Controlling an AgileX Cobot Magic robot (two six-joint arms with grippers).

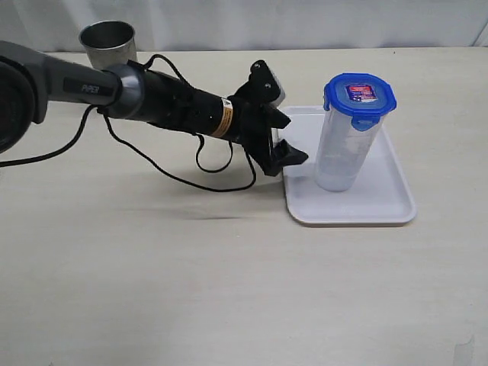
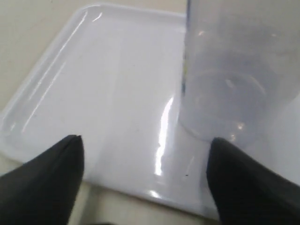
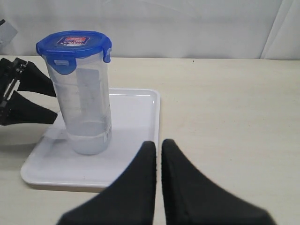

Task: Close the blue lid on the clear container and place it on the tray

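Left tool [image 2: 145, 143] nearest the lens: jaws wide apart, nothing between them, poised over the tray's [image 1: 381, 202] edge. Right tool [image 3: 158, 145] pinched closed, empty, over the desk [image 1: 191, 290]. Blue lid [image 1: 359, 95] caps the clear container [image 1: 343, 149], tabs seemingly snapped down. Container upright on the tray, just beyond the left tool's tips, apart from them. Task looks complete; only backing off is left.

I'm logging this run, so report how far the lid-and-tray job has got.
Looks done: the blue lid sits on the clear container, which stands upright on the tray. In hand: nothing; the left gripper is open at the tray's edge, apart from the container, and the right gripper is shut, empty. Left: probably only backing away; whether every tab is snapped I cannot tell.
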